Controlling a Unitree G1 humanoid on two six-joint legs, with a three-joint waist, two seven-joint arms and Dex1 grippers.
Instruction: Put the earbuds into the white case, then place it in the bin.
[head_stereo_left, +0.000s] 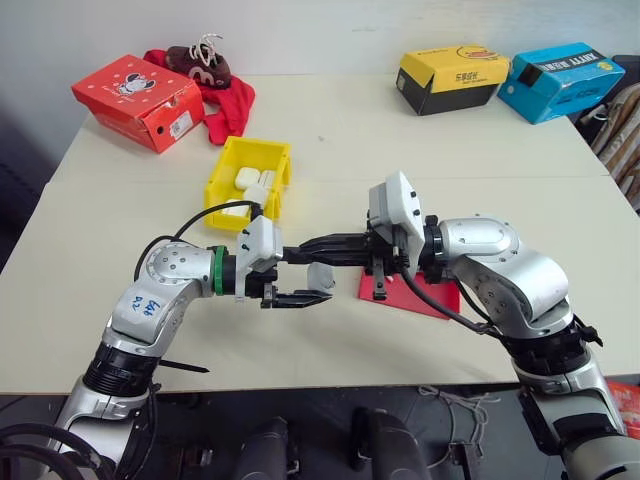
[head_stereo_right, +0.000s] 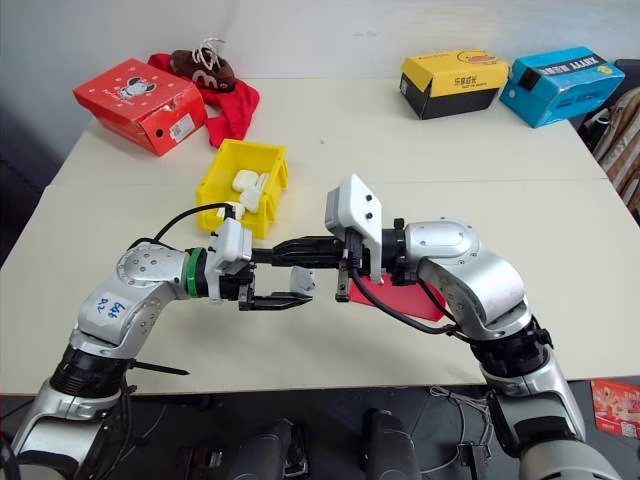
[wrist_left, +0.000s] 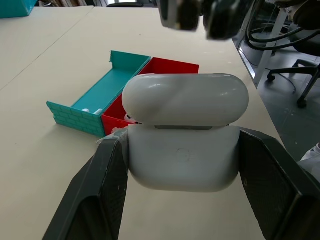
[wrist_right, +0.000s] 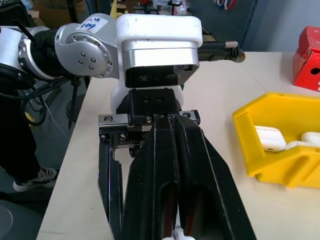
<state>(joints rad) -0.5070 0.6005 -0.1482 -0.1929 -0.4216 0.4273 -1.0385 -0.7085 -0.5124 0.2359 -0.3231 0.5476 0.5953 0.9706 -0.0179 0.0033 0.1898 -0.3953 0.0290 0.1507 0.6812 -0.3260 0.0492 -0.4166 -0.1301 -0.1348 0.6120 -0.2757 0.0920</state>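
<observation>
Bin (head_stereo_left: 222, 186): yellow, on the surface (head_stereo_left: 400, 150), holds several white cases.
Tray (wrist_left: 125, 85): teal and red halves; small white pieces in the teal half.
Case (wrist_left: 182, 137): lid ajar, above the surface.
Left tool (head_stereo_left: 300, 298): grasping the case.
Right tool (head_stereo_left: 315, 247): clenched, just over the case.

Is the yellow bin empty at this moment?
No, the yellow bin already holds several white cases, which show inside it in the left eye view.

Beige table (head_stereo_left: 420, 160), seemingly pale wall (head_stereo_left: 300, 30)
</observation>
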